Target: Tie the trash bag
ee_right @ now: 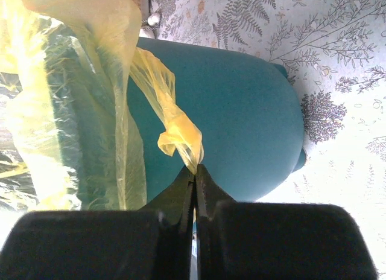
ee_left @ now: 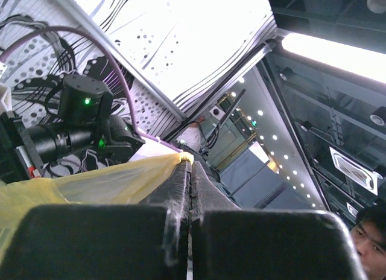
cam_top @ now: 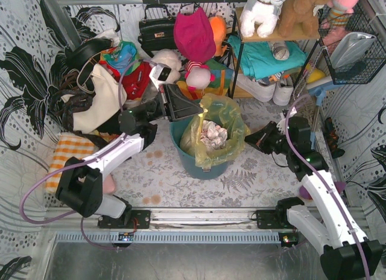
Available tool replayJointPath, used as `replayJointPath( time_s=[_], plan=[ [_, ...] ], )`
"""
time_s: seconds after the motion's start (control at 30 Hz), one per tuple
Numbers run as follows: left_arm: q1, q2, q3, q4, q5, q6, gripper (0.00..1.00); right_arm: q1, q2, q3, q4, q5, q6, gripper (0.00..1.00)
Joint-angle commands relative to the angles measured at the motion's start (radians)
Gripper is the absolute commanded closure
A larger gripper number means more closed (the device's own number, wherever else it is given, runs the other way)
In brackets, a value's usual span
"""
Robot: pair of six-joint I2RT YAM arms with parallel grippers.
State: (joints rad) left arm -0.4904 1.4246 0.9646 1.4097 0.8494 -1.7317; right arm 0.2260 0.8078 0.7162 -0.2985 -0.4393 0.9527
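Black jaws fill the bottom of both wrist views, so we start there. Left jaws are pressed together with a fold of yellow film [ee_left: 120, 177] caught between them at the tip. Right jaws are closed too, tips nipping the very end of a twisted yellow flap [ee_right: 178, 132], a thin hold as far as we can tell. Both bits belong to the trash bag [cam_top: 214, 126], which lines the teal bin [cam_top: 205, 165] mid-worktop [cam_top: 259, 177], between left arm [cam_top: 114, 153] and right arm [cam_top: 319, 189], with crumpled white paper [cam_top: 212, 135] showing in its mouth. Step, as we judge it: both sides of the rim are gathered, knot not yet started. Next move calls for drawing both flaps up and inward and crossing them over the opening, without tearing the film or losing the right-hand pinch. Counts: one bag, one bin, two arms, two held flaps, one wad of paper. Cream tote [cam_top: 105, 102] lies left of the bin, apart from it.
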Motion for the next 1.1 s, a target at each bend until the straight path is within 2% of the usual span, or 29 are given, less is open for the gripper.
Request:
replayJointPath(
  time_s=[0.0,0.13,0.3,0.57,0.67,0.83,1.07],
  plan=[
    [-0.001,-0.015,0.056,0.14,-0.048,0.001,1.0,0.006,-0.062,0.064,-0.042,0.051,-0.032,1.0],
    [0.001,-0.059,0.064,-0.04,-0.03,0.16,1.0,0.006,-0.127,0.102,-0.091,0.1,-0.044,1.0],
    [0.001,-0.135,0.069,-0.435,-0.023,0.443,1.0,0.006,-0.189,0.146,-0.107,0.118,-0.053,1.0],
    [0.001,-0.175,0.024,-0.791,-0.032,0.718,1.0,0.006,-0.223,0.202,0.023,0.051,-0.058,1.0],
    [0.001,-0.176,-0.006,-0.866,-0.035,0.76,1.0,0.005,-0.206,0.211,0.107,0.005,-0.054,1.0],
    [0.001,-0.189,-0.013,-0.891,-0.049,0.782,1.0,0.005,-0.116,0.256,0.218,-0.023,-0.061,1.0],
    [0.001,-0.18,0.147,-0.972,-0.132,0.874,1.0,0.005,0.075,0.327,0.444,-0.035,-0.047,1.0]
  ],
)
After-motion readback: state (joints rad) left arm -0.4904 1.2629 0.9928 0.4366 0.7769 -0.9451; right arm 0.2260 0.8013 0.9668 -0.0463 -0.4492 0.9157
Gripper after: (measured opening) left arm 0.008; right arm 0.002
